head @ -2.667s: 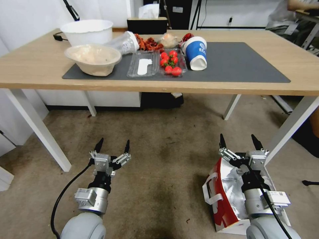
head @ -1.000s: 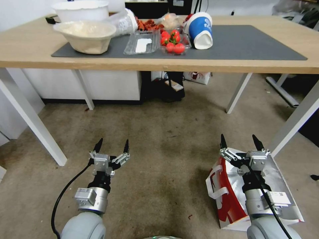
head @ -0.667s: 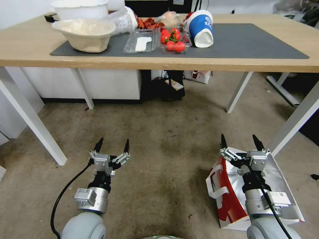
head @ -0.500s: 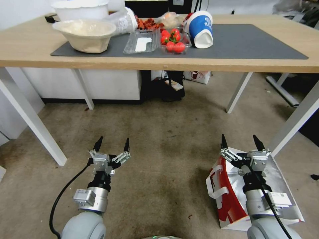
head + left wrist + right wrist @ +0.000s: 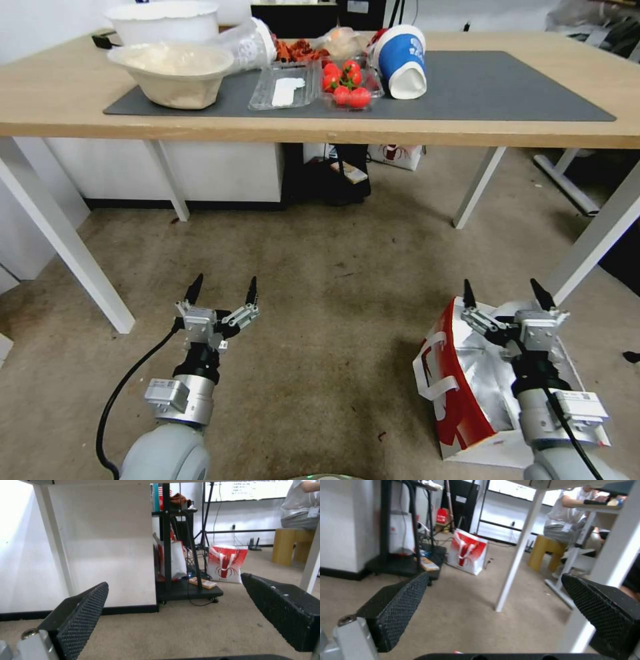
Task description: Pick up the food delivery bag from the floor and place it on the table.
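The food delivery bag (image 5: 467, 400) stands on the floor (image 5: 333, 300) at the lower right, its red side toward the middle, white strap handles hanging, silver foil mouth facing up. My right gripper (image 5: 505, 293) hangs open over the far edge of that mouth, nothing between its fingers (image 5: 400, 610). To the left, my left gripper (image 5: 225, 283) is open above bare carpet, its pads (image 5: 83, 615) spread wide. The table (image 5: 67, 100) with its dark grey mat (image 5: 500, 87) stretches across the top of the head view.
Bowls (image 5: 172, 70), a tomato box (image 5: 347, 83) and a blue cup (image 5: 402, 60) crowd the mat's left half. White table legs (image 5: 67, 253) (image 5: 593, 240) flank the arms. A smaller red-and-white bag (image 5: 226, 563) and a black cart (image 5: 180, 590) sit under the table.
The head camera sank lower early on. In the last half second my right gripper shifted right and lower in the view, over the bag's mouth. The left gripper barely moved.
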Robot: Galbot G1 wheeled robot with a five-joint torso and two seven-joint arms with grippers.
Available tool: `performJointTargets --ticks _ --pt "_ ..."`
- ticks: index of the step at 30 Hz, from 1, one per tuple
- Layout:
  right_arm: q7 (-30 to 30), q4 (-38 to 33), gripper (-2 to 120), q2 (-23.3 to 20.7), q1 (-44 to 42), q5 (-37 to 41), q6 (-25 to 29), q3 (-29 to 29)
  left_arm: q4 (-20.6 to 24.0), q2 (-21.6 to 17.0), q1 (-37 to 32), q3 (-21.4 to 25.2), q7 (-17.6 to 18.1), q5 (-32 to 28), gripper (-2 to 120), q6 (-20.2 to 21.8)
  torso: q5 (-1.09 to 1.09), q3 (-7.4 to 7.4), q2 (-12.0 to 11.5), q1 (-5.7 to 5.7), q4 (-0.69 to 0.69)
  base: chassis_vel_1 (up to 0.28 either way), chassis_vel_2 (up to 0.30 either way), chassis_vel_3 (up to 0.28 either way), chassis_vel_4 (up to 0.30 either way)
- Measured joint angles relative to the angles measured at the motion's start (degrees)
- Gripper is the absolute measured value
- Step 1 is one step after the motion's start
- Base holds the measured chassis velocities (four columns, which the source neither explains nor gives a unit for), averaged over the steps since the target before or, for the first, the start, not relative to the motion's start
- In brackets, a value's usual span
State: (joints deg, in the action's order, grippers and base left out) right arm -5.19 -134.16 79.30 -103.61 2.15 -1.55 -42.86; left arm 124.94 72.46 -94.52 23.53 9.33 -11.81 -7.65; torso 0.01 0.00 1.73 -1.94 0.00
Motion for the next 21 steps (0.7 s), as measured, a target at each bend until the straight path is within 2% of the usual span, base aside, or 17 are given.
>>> performJointTargets --ticks 8,21 --pt "0.1 3.1 100 -3.0 -1.3 2.6 1.0 -7.0 -0.7 -0.5 -0.1 0.3 0.0 -0.3 99 0.0 -0.01 0.0 0.1 -0.02 -0.01 0.0 0.0 0.0 0.0" --pt "2.2 14.1 100 -7.1 -1.9 9.1 4.7 -15.6 -1.0 0.5 -0.7 1.0 0.0 0.1 100 -0.1 -0.01 0.0 0.1 -0.03 0.0 0.0 0.0 0.0 0.0"
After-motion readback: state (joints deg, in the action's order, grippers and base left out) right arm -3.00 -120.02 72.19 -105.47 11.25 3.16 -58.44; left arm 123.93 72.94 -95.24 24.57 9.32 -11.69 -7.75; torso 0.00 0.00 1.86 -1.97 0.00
